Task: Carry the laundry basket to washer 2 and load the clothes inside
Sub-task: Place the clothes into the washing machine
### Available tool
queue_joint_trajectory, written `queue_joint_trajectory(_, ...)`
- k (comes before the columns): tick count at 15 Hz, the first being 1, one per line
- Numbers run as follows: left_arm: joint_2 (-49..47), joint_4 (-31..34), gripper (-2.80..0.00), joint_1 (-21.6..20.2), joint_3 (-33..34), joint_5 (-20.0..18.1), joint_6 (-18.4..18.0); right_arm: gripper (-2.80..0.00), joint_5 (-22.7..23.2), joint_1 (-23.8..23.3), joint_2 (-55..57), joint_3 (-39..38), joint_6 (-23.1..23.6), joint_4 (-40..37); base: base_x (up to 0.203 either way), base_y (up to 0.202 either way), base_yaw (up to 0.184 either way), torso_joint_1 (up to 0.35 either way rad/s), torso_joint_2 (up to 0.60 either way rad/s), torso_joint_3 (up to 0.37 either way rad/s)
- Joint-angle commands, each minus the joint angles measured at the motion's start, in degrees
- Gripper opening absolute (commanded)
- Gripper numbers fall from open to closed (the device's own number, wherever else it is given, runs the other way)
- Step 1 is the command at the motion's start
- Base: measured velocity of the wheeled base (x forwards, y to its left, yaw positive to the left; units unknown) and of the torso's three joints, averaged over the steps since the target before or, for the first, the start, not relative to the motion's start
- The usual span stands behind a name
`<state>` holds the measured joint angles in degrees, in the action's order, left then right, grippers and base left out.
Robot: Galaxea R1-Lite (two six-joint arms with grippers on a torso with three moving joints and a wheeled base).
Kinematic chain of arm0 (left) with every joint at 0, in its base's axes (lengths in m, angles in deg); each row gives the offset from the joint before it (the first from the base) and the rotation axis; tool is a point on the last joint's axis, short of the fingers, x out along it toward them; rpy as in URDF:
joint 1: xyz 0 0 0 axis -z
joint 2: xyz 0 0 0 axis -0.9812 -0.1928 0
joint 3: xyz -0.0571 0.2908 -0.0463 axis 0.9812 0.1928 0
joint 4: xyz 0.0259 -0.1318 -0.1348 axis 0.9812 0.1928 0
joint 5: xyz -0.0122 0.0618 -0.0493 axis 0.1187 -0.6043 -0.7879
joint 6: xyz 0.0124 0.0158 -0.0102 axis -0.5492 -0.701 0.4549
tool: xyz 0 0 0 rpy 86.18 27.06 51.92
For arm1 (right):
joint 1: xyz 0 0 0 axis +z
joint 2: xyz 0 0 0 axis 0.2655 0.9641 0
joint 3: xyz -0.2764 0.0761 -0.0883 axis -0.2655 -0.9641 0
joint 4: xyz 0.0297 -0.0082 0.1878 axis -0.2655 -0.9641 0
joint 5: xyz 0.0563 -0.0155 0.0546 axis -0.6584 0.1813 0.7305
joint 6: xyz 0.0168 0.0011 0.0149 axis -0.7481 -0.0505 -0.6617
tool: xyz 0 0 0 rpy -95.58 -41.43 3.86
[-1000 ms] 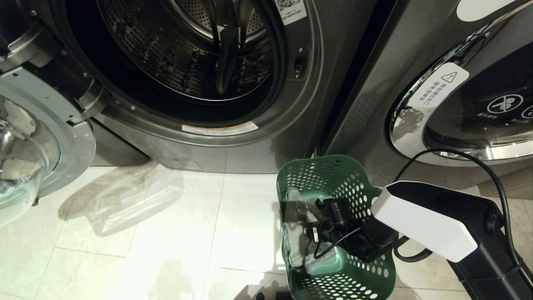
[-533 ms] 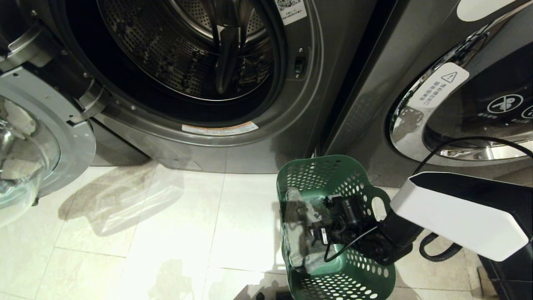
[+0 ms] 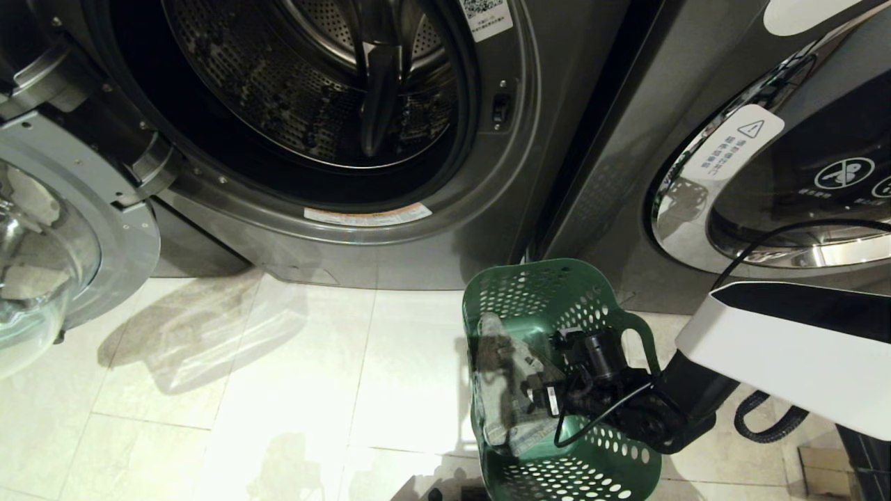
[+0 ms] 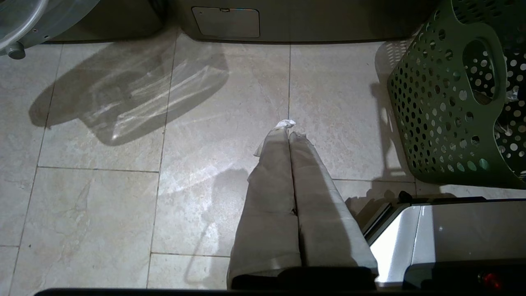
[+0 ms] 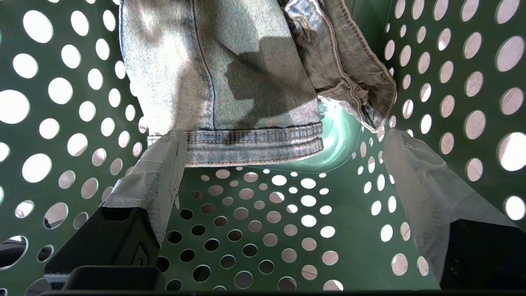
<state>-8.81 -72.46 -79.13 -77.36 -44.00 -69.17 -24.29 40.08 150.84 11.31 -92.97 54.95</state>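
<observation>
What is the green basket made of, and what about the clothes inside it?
The laundry basket looks like moulded plastic: smooth, slightly shiny green walls punched with even round holes. The clothes look like faded denim, probably cotton: a woven grain, a stitched double hem and worn pale patches. The shiny washer drum behind seems to be perforated steel.

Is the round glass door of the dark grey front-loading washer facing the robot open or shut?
Open. The round glass door is swung out to the left, leaving the perforated steel drum fully exposed.
</observation>
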Motion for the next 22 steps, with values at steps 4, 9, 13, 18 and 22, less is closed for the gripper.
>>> queue_joint_trajectory(4,0.0,0.0,-2.80,0.0,0.0,0.0,0.1,0.00,-0.1,0.0,-0.1,0.0,0.0,0.3,0.000,0.000,0.000,0.000,0.00,0.000)
queue_joint_trajectory(9,0.0,0.0,-2.80,0.0,0.1,0.0,0.1,0.00,-0.1,-0.1,0.0,0.1,0.0,0.3,0.002,0.106,0.000,0.001,0.00,-0.001)
queue_joint_trajectory(13,0.0,0.0,-2.80,0.0,0.0,0.0,0.1,0.00,-0.2,-0.1,0.1,0.2,0.1,0.3,0.000,0.088,-0.001,0.002,0.00,0.002)
queue_joint_trajectory(18,0.0,0.1,-2.80,0.0,0.1,0.1,-0.2,0.00,-0.3,-0.1,0.1,0.0,0.1,0.3,0.000,0.000,0.000,0.000,0.00,0.000)
queue_joint_trajectory(22,0.0,0.0,-2.80,0.1,0.1,0.2,0.2,0.00,-0.3,-0.9,0.1,0.3,0.7,0.3,0.000,0.000,0.000,0.000,0.00,0.000)
